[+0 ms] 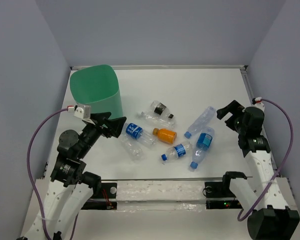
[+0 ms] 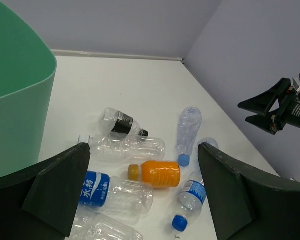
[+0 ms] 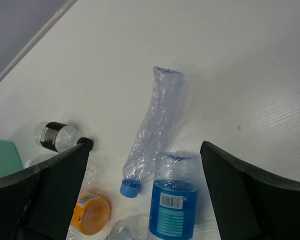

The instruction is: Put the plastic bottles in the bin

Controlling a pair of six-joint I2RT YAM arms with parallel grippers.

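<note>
The plastic bottles (image 1: 165, 134) lay scattered mid-worktop (image 1: 190, 90), and the blue-label bottle (image 1: 135, 131) sat just right of the left arm's (image 1: 85, 137) jaws, its long axis running on rightward. Both sets of jaws gaped empty, the right arm (image 1: 250, 130) near the crushed clear bottle (image 1: 200, 121). The bin (image 1: 95, 92) stood just behind the left.

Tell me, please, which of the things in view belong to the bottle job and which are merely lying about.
Part of the job:
mint-green bin
orange bottle
black-labelled bottle
blue-labelled bottles
crushed clear bottle with blue cap

Not part of it:
purple cables
white table
</note>
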